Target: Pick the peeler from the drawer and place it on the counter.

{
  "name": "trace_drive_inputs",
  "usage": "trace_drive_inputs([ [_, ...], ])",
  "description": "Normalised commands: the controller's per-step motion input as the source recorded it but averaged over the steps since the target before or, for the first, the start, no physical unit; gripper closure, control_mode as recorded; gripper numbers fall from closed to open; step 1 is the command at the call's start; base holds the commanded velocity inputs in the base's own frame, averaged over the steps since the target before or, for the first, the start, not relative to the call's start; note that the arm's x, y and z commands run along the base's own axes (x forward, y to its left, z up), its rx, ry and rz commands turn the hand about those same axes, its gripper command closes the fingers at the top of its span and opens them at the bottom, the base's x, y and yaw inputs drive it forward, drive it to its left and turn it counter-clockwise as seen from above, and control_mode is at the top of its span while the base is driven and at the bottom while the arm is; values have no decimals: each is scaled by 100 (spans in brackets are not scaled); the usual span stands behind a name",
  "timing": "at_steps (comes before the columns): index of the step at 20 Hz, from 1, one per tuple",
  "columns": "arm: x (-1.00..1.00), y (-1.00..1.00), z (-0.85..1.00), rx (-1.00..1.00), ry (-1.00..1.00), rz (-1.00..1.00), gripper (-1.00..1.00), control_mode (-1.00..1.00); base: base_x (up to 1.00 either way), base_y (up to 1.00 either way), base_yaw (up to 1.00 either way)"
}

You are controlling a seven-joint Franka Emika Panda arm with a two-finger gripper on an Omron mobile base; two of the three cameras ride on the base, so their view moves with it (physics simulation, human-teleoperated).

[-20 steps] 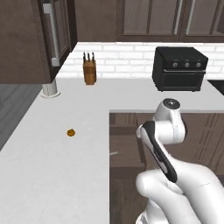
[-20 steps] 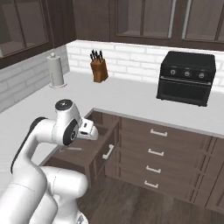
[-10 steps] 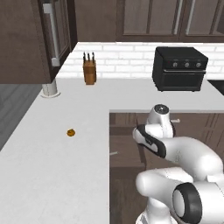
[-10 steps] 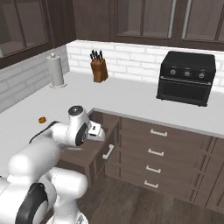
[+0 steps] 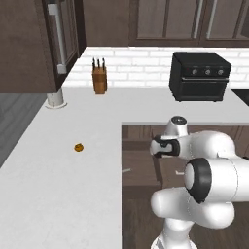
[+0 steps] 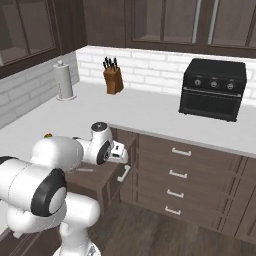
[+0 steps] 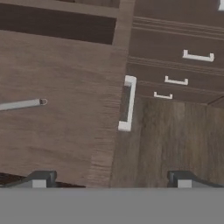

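The drawer (image 7: 65,131) stands pulled out, its silver bar handle (image 7: 128,103) on the front panel. Inside it lies the peeler (image 7: 21,104); its slim silver handle shows at the left of the hand view, and its head runs off that edge. The peeler is a pale sliver (image 6: 85,170) on the drawer floor in the right base view, and a short light streak (image 5: 126,170) in the left base view. My gripper (image 7: 111,180) hangs open over the drawer's front edge, apart from the peeler and holding nothing. The white counter (image 5: 58,185) lies beside the drawer.
A small orange-brown object (image 5: 79,147) lies on the counter. At the back stand a knife block (image 5: 100,78), a black toaster oven (image 5: 199,76) and a paper towel roll (image 6: 64,81). Closed drawers (image 6: 180,175) flank the open one. My own arm (image 5: 204,165) bulks beside the drawer.
The arm has swung its elbow out, and the hand has shifted slightly forward over the open drawer. The jaws stay open. The peeler has not moved.
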Motion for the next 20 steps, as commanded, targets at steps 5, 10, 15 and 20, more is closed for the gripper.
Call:
trace_drive_inputs([
  [5,38,0,-60,-1,0,0,-100,-100,0,0,0],
  [10,35,0,-52,0,0,0,-100,-100,0,0,0],
  [15,14,-1,-56,0,0,0,-100,-100,0,0,0],
  [20,3,-31,-46,0,3,0,-100,-100,0,0,0],
])
